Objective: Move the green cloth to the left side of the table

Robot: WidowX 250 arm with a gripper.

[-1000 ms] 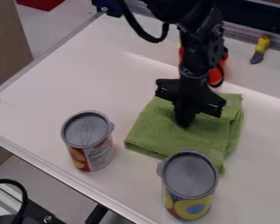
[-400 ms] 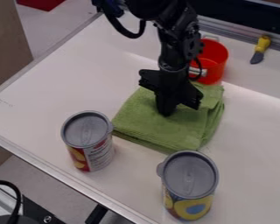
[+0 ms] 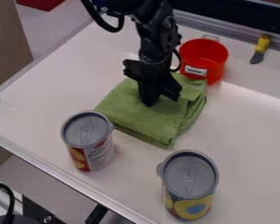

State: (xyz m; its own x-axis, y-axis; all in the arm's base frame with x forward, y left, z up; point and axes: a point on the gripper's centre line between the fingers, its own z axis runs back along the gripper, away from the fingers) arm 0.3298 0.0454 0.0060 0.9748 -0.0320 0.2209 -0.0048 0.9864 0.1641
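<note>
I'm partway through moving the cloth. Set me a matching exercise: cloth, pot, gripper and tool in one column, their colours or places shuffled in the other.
1. Cloth
2. Pot
3. Gripper
4. Tool

A. Yellow and dark, right of the pot in the picture
B. Green, folded in layers
C. Black, down at the cloth
D. Red, next to the cloth

Right pairs: 1-B, 2-D, 3-C, 4-A
</note>
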